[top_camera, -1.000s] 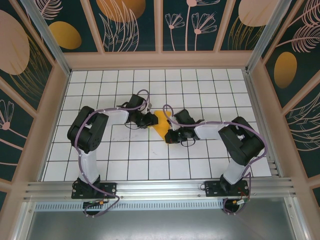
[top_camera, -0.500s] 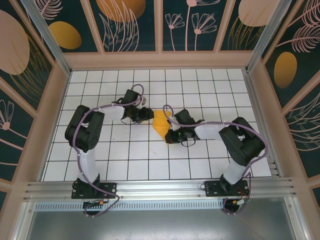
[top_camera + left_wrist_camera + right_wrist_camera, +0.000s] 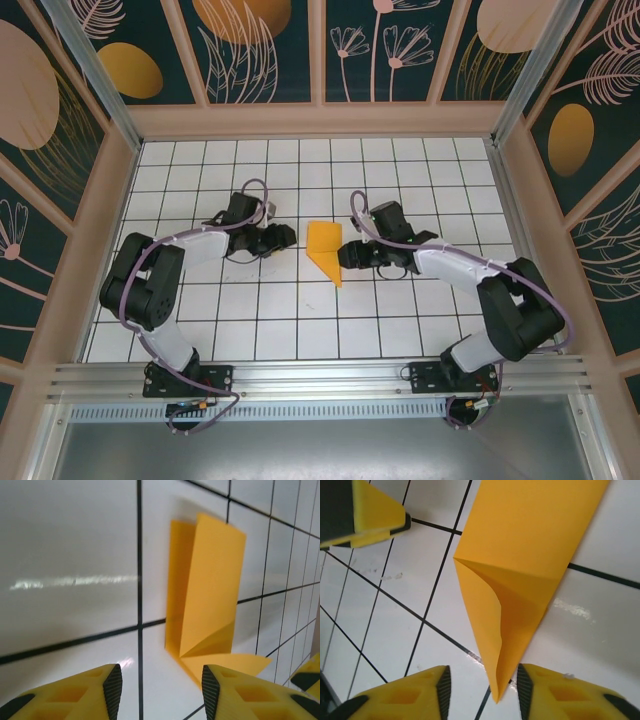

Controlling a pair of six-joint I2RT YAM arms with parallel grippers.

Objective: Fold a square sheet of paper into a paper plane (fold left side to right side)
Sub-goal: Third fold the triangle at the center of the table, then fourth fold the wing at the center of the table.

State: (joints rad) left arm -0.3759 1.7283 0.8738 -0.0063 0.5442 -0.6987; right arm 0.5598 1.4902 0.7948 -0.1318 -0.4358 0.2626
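Now one folded sheet of paper (image 3: 322,245); left gripper (image 3: 162,680) spread, right gripper (image 3: 482,685) spread, both empty.

top: overhead from near edge, looking down | wrists: close, facing each other | shared: folded paper (image 3: 322,248)

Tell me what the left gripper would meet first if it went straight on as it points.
Probably the folded paper just ahead of the left gripper, though it might skim over it.
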